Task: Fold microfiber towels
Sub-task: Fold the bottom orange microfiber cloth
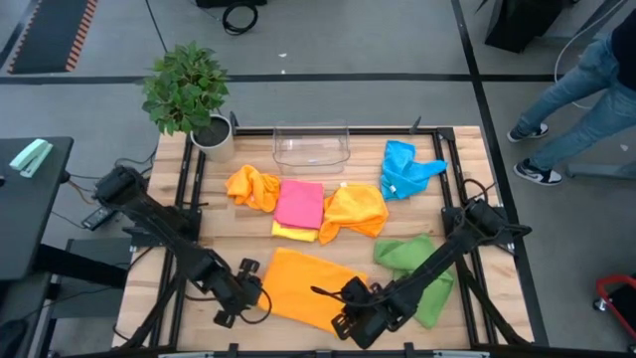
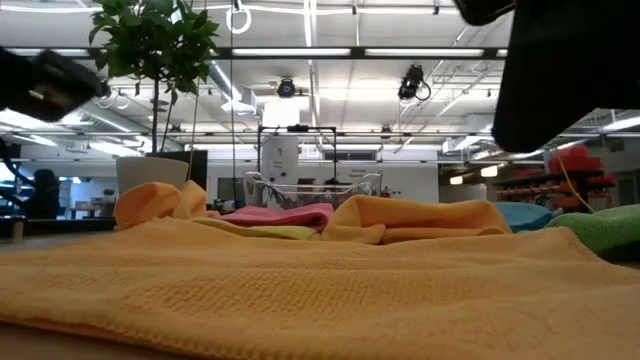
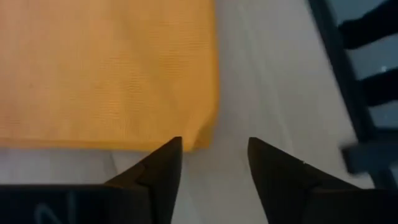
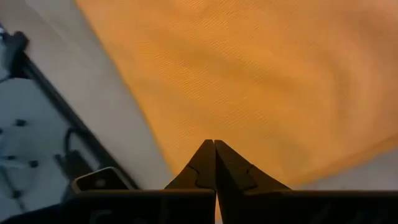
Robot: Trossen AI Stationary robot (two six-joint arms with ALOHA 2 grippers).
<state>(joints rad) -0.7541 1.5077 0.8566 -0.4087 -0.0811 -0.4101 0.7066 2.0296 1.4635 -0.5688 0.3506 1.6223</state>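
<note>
An orange microfiber towel (image 1: 308,283) lies spread flat at the table's near middle. My left gripper (image 3: 214,146) hangs open just off its near left corner (image 3: 202,134), with bare table between the fingers. My right gripper (image 4: 214,144) is shut, with no cloth between its tips, over the towel's near right part (image 4: 261,81). Farther back lie a crumpled orange towel (image 1: 251,186), a pink towel (image 1: 299,202) lying on top of a yellow one (image 1: 294,232), another orange towel (image 1: 356,211), a blue towel (image 1: 405,169) and a green towel (image 1: 417,264).
A clear plastic bin (image 1: 311,146) stands at the far middle of the table, and a potted plant (image 1: 189,94) at the far left corner. Dark frame rails (image 1: 189,199) run along the table's sides. A person's legs (image 1: 581,99) show on the floor beyond the far right.
</note>
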